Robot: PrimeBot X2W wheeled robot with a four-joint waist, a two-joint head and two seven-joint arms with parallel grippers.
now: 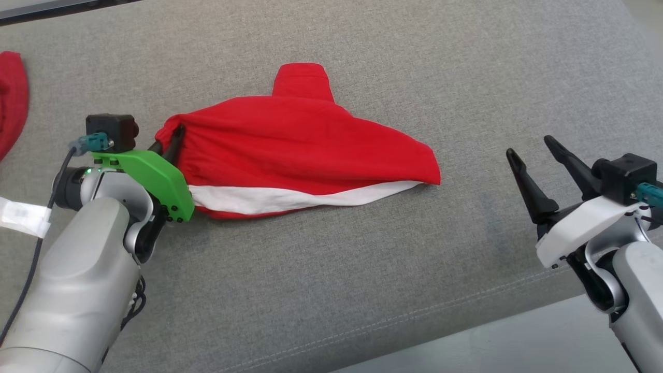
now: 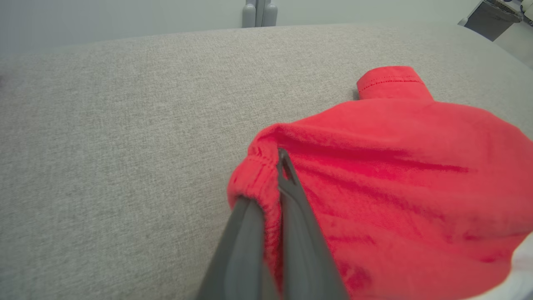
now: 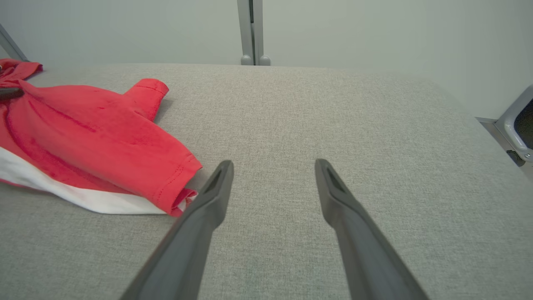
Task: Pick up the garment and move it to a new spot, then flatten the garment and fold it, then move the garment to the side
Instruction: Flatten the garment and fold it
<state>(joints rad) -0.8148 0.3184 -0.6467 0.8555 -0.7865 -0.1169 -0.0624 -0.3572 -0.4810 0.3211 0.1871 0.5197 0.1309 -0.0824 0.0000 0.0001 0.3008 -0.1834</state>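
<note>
Red shorts (image 1: 300,150) with a white band lie bunched on the grey cushion (image 1: 362,290), their waistband pinched by the left gripper (image 1: 173,142). The left wrist view reveals gathered stitching, and the right gripper (image 1: 531,146) gapes empty.

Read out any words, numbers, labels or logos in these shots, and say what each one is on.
None can be read.
White label at the head view's left edge: faint grey print, too blurred to read.
Garment: its visible side is plain red and white, no lettering showing.
</note>
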